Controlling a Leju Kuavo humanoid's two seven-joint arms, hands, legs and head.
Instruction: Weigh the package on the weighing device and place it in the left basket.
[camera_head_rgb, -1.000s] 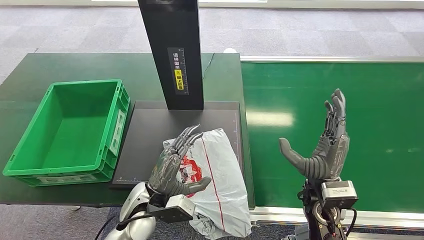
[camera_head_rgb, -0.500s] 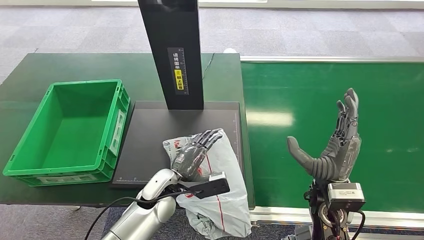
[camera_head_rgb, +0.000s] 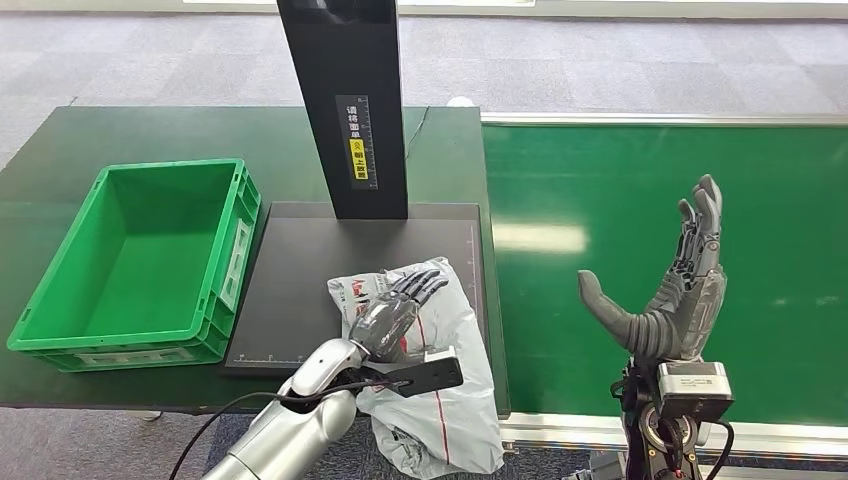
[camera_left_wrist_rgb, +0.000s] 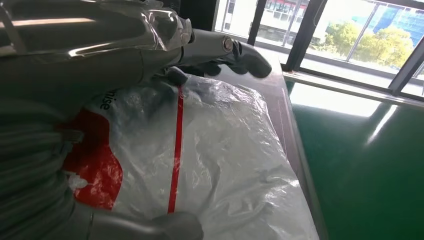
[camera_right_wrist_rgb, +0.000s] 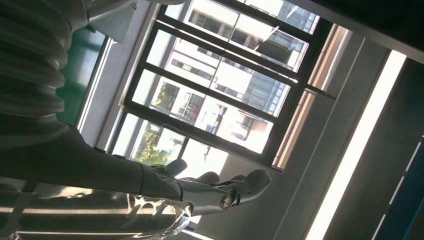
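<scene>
Here we log the package (camera_head_rgb: 440, 370) at 6 o'clock on the scale (camera_head_rgb: 300, 290), left hand (camera_head_rgb: 395, 315) resting atop, grasp unclear; right hand (camera_head_rgb: 675, 290) splayed, empty; basket (camera_head_rgb: 60, 330) at 9 o'clock.

Left robot hand (camera_head_rgb: 395, 312) lies palm-down, fingers extended; right robot hand (camera_head_rgb: 672, 290) raised, spread.

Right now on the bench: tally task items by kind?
Package: 1, under the left hand
Green basket: 1
Weighing device: 1
Total: 3
</scene>
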